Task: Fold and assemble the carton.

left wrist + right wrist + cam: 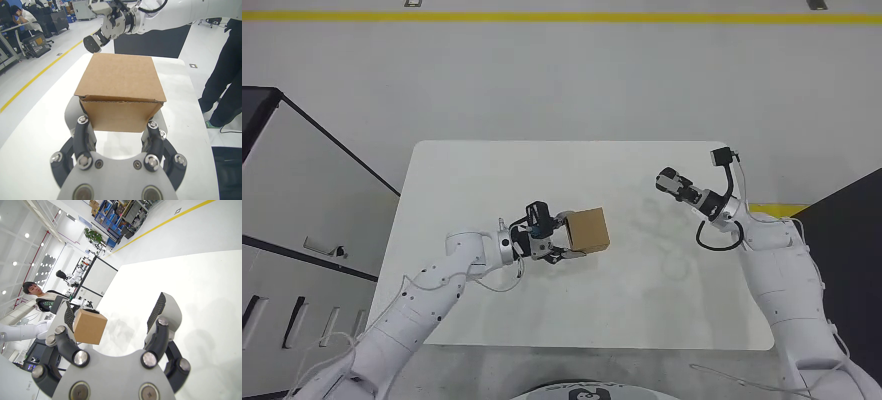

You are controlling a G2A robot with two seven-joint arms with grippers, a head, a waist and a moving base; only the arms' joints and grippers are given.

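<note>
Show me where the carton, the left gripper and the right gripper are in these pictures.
carton (121,75), left wrist view, its top face.
left gripper (116,115), left wrist view, midway between fingertips.
right gripper (115,308), right wrist view, midway between fingertips.

We saw a white table (642,300) with rounded corners. A closed brown carton (589,229) stood left of its middle; we couldn't tell if it touched.

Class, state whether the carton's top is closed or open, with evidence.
Closed: the carton has its top flap lying flat over the front wall; no flaps stand up.
</note>
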